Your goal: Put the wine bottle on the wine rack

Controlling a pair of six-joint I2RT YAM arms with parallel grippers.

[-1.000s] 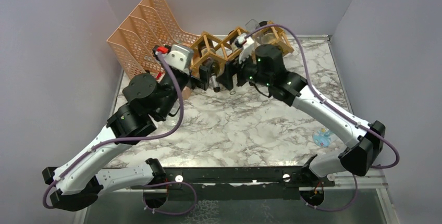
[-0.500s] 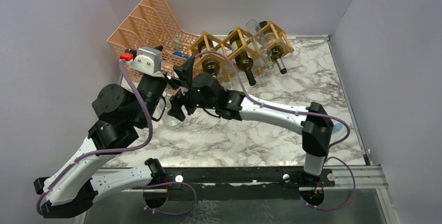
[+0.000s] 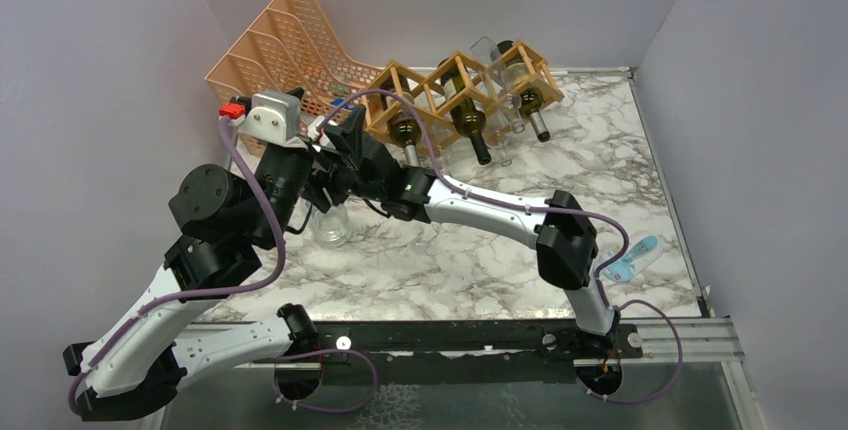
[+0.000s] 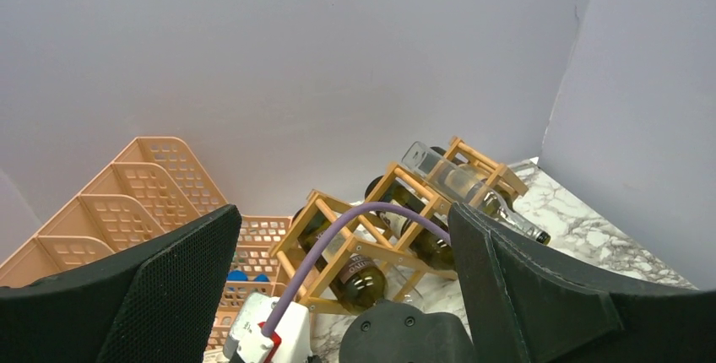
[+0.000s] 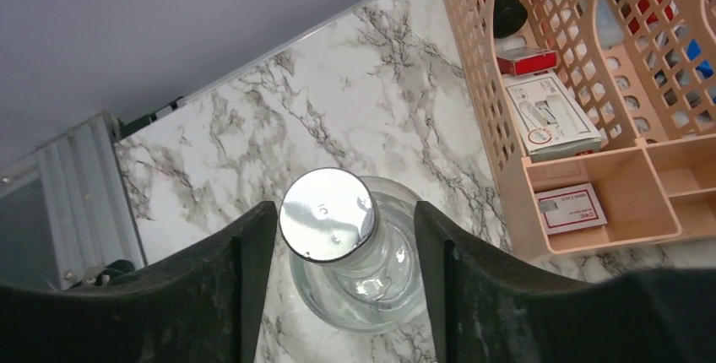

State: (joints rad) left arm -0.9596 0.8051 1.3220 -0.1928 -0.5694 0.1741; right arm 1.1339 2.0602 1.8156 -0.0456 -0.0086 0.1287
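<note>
My main worry is the grab itself. The bottle (image 5: pixel 350 283) stands upright on the worktop (image 3: pixel 450 240) just beside the organizer (image 3: pixel 285 45). The right jaws straddle its shiny cap, spread apart and holding nothing. If they pinch that smooth cap or the neck off-centre, I judge the glass could slip, or tip against the organizer.

The left arm (image 3: pixel 215 240) sits close alongside, its jaws wide open and empty, aimed toward the rack (image 3: pixel 450 85). The two arms could knock each other on the lift. The rack already carries several bottles, so feeding another in risks bumping them.

Against half a second ago, the right arm (image 3: pixel 480 210) has reached further left, its elbow drawn in, bringing its jaws over the bottle. The left arm has barely shifted, and the bottle stands where it did. A second ago both arms were up at the rack.
</note>
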